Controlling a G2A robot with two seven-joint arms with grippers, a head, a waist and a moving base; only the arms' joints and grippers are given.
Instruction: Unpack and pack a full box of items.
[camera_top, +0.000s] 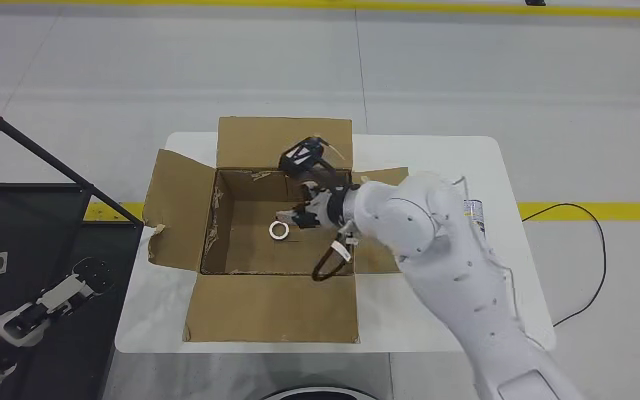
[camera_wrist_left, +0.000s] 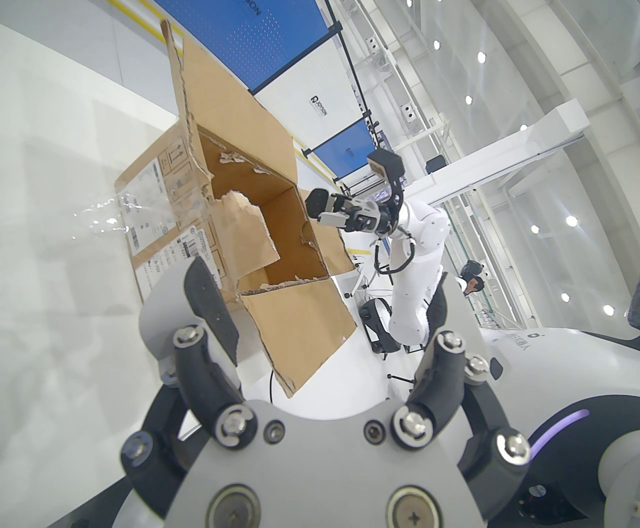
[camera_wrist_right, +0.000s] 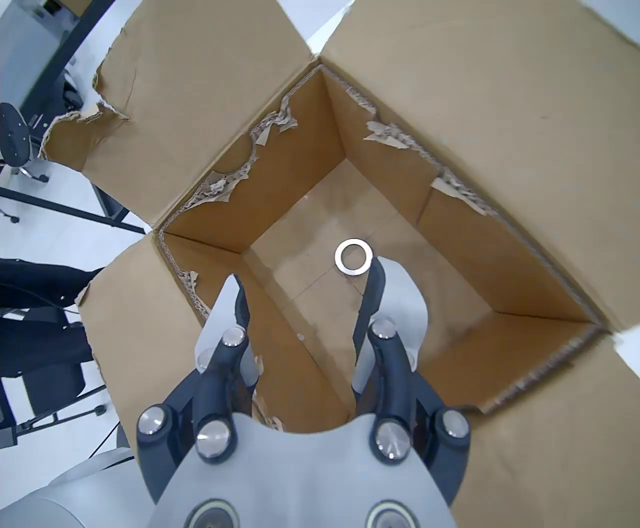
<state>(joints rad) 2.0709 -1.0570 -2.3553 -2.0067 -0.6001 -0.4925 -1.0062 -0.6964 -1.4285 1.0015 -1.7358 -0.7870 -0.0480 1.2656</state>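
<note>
Just under my right wrist, the right pincer hangs over the mouth of the open box, fingers spread wide and holding nothing. Below it, on the box floor near the middle, lies the one item I can see, a small pale ring. It rests flat and apart from all four walls. From above, one fingertip lines up just beside its rim, though the pincer looks to be up at flap level. I judge the ring light, stiff and smooth, thin enough that it may slide on the cardboard rather than lift. I'd take it across the band, one finger down through the hole and one outside. Being round, it has no long axis; its hole faces straight up. Farther out, the torn flaps splay over the white worktop. Farthest off, the left pincer sits beyond the worktop's edge, also wide and empty.
</note>
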